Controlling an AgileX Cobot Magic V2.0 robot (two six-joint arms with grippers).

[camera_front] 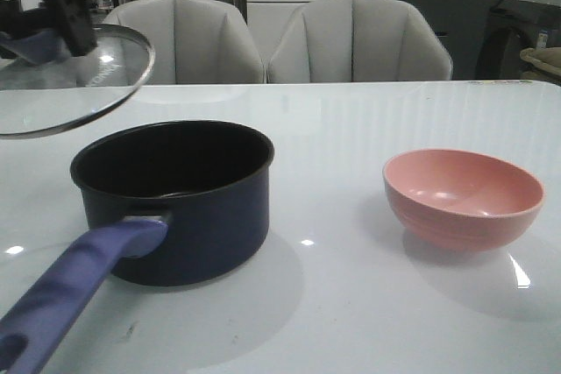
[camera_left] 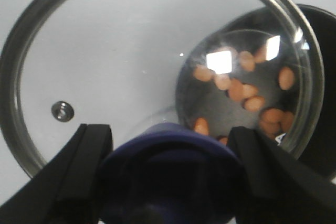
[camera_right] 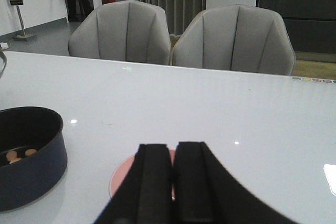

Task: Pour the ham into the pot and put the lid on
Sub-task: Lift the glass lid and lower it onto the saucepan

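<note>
The pot stands at the centre-left of the white table, its purple-blue handle pointing to the front left. Several orange-pink ham slices lie inside it; they also show in the right wrist view. My left gripper is shut on the knob of the glass lid. It holds the lid tilted in the air, above and left of the pot. My right gripper is shut and empty on the near side of the pink bowl, out of the front view.
The pink bowl stands empty on the right of the table. Two grey chairs stand behind the far edge. A dark cabinet is at the back right.
</note>
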